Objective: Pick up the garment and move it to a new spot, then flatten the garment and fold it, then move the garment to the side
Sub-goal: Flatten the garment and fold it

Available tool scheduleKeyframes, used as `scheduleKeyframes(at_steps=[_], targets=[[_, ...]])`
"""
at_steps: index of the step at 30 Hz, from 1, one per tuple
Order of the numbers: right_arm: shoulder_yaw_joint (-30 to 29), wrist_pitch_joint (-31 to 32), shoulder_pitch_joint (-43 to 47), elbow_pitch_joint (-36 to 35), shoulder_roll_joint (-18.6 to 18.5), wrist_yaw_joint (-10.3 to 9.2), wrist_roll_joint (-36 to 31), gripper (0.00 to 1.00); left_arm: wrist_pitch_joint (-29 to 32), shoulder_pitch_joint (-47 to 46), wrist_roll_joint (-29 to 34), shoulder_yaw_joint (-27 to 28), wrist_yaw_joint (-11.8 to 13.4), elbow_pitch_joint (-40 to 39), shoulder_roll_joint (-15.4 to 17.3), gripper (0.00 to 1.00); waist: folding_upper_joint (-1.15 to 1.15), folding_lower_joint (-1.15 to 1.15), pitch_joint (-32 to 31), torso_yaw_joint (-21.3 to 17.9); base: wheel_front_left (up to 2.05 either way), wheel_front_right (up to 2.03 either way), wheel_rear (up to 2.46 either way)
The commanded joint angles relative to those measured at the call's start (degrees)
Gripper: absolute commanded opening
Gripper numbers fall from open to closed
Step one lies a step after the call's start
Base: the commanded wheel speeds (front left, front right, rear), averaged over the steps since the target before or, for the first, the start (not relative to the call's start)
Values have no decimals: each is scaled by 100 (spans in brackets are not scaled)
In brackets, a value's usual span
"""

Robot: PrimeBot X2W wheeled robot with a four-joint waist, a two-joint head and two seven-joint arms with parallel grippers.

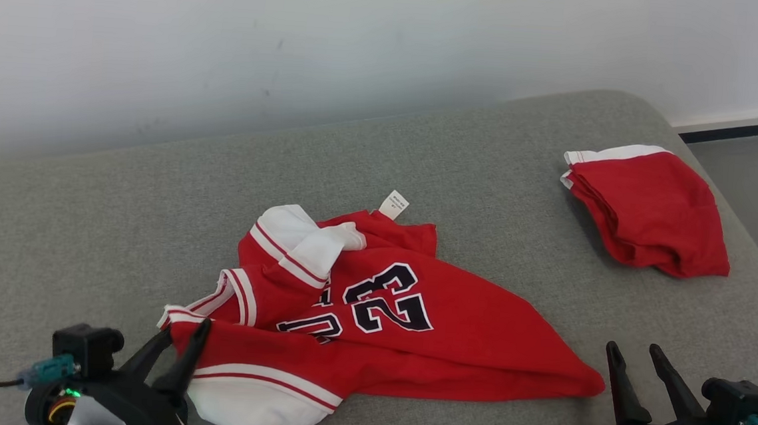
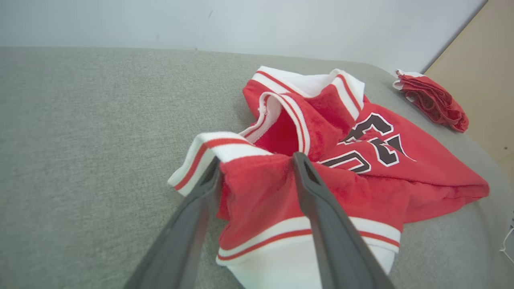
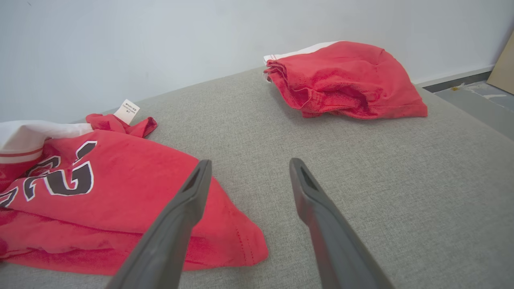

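Garment (image 1: 385, 319) fabric bulges between the fingers of the left gripper (image 1: 185, 328), which stands at the near left of the grey cushion (image 1: 489, 167). Its jaws are spread wide, one on each side of a raised fold at the red-and-white trimmed corner. The right gripper (image 1: 633, 348), at the cushion's near right, is open and empty, just beside the garment's pointed red corner. The garment lies crumpled on the cushion's middle toward the near edge, number up, with a white label (image 1: 393, 204) at its far side. A folded red cloth (image 1: 652, 211) rests at the cushion's far right.
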Motion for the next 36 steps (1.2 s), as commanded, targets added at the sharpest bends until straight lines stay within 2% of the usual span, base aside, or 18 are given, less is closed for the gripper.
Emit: scheduleKeyframes(at_steps=[1,8,11,15,21,22,27,31,36], targets=[[-27,-4,84,-41,29,0,-58,100,-71,-125,-54,-22,-4,30,70,0,0,0,72,-125,0,0,0],[-139,-4,162,-164,189,0,-215,100,192,-844,-984,-161,-7,-143,393,0,0,0,174,-376,0,0,0],[-139,-5,171,-192,243,0,-269,100,245,-1246,-1097,-183,-7,15,604,0,0,0,224,-486,0,0,0],[-105,-5,153,-192,309,0,-300,100,58,-1776,-1126,-246,-9,478,730,0,0,0,289,-624,0,0,0],[-116,-4,91,-181,356,0,-342,100,-466,-2249,-1442,-701,-8,1049,799,0,0,0,356,-718,0,0,0],[-113,-4,115,-148,394,0,-347,100,-687,-2335,-1412,-794,-8,1323,851,100,0,0,366,-718,0,0,0],[-92,-5,243,-92,458,0,-328,100,-1298,-2344,-1203,-885,-8,1645,991,100,0,0,339,-639,0,0,0],[-115,-5,318,-68,486,0,-317,100,-1504,-2142,-1114,-823,0,1603,1078,100,0,0,285,-521,0,0,0],[-130,-5,453,-53,528,0,-287,100,-1621,-1509,-1292,-424,267,1218,1067,100,0,0,138,-336,0,0,0]])
